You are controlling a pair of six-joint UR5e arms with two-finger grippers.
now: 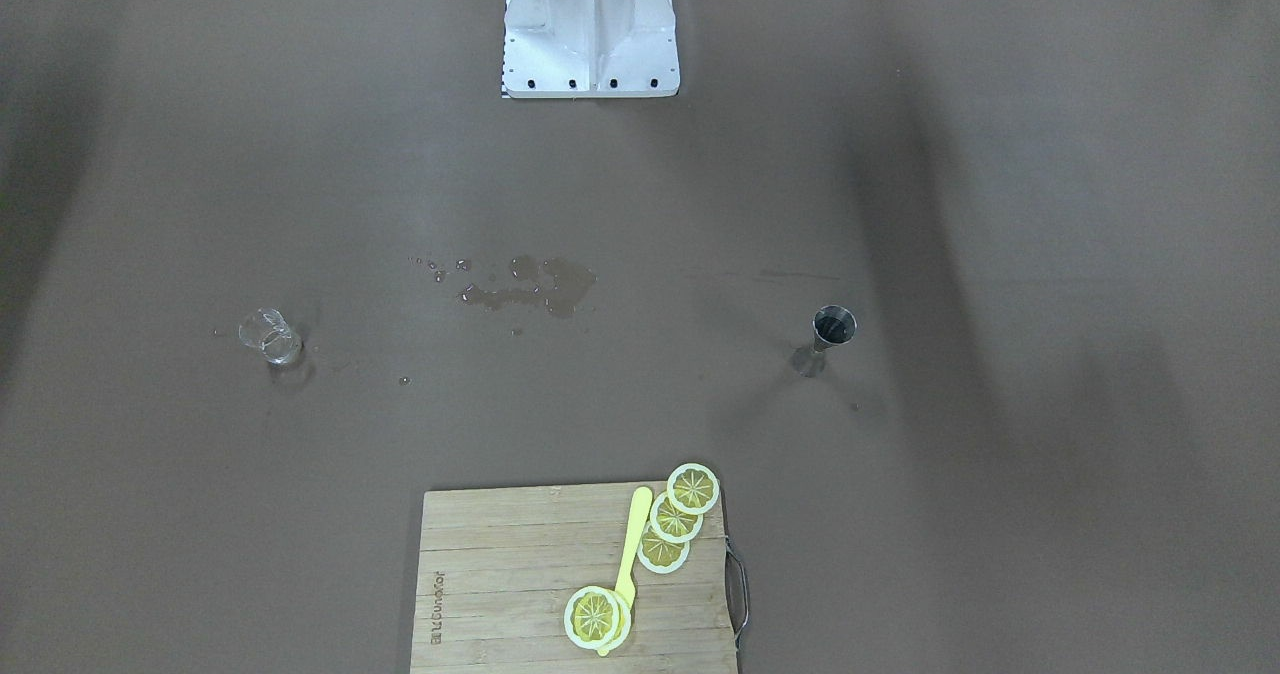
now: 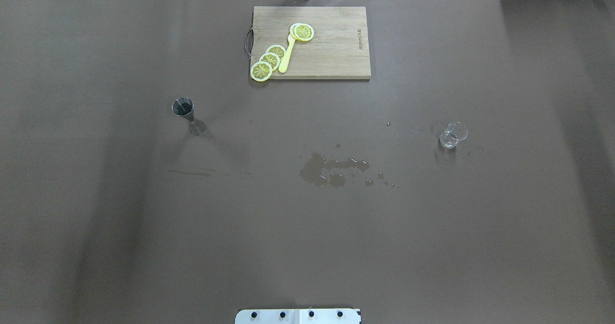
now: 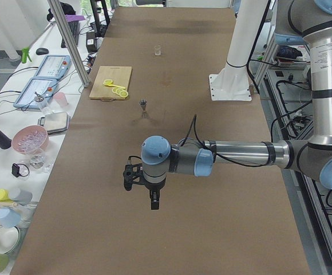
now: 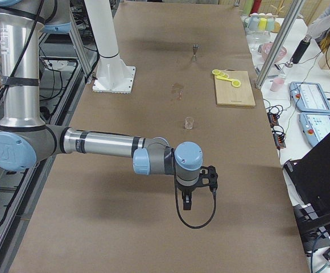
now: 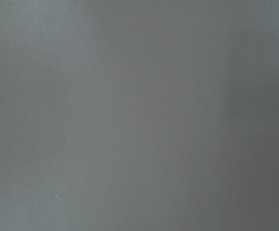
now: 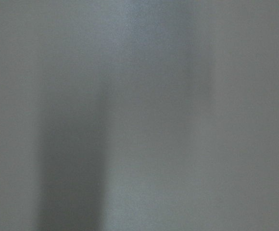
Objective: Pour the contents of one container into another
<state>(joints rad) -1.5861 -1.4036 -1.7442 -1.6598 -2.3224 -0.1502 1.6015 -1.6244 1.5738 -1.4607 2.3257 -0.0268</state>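
Two containers stand apart: the jigger (image 2: 183,107) in the tabletop's (image 2: 307,247) left half, nearer our left gripper (image 3: 154,201); the glass (image 2: 453,135) in its right half, nearer our right gripper (image 4: 187,203). We cannot tell whether either gripper is clenched.

Table (image 2: 144,242), brown covering. Wet puddle (image 2: 326,170) near centre. Metal jigger (image 2: 184,108) standing well to the puddle's robot-left; small glass (image 2: 453,135) well to its robot-right; wooden cutting board (image 2: 331,50) beyond it, at the far edge.
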